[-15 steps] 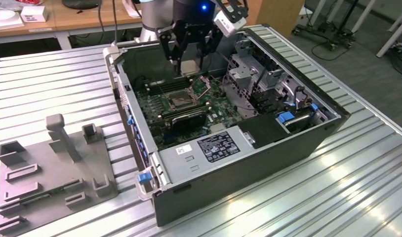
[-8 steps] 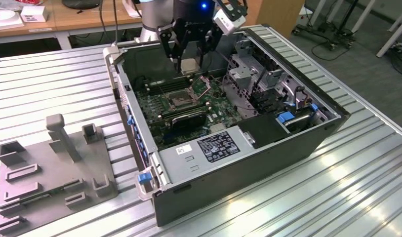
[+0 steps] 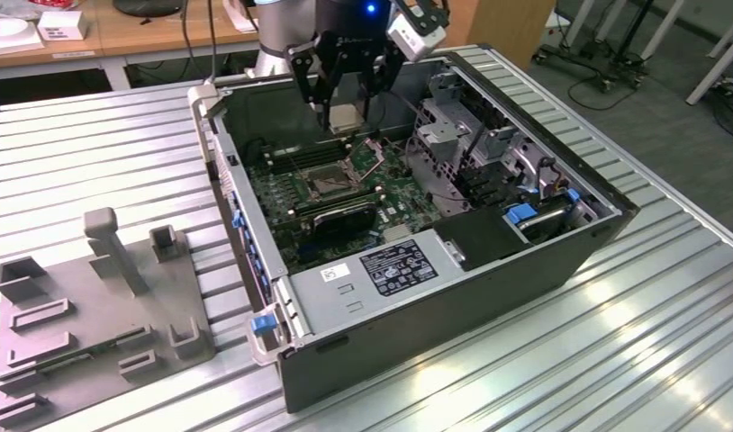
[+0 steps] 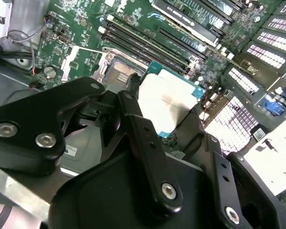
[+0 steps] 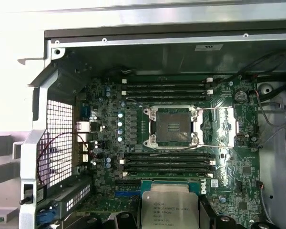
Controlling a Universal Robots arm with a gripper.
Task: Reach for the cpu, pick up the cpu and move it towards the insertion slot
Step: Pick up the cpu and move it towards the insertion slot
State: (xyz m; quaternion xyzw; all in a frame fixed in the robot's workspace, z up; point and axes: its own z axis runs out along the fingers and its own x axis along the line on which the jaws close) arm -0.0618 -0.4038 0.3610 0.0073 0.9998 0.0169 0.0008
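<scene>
My gripper (image 3: 342,115) hangs inside the open computer case, shut on the cpu (image 3: 342,121), a flat silvery-white square held by its edges between the black fingers (image 4: 133,102). In both wrist views the cpu (image 4: 166,101) (image 5: 168,209) floats above the green motherboard, short of the insertion slot. The insertion slot (image 3: 326,184) (image 5: 173,126) (image 4: 118,71) is a square socket with a dark centre and a shiny metal frame, lying uncovered between the banks of memory slots. The cpu is apart from it and touches nothing but the fingers.
The case (image 3: 463,270) lies on its side on a ribbed metal table (image 3: 78,162). A metal drive cage (image 3: 463,135) and cables stand at the exterior view's right of the socket. A grey fixture block (image 3: 103,306) sits at the exterior view's left. Long black memory slots (image 5: 167,88) flank the socket.
</scene>
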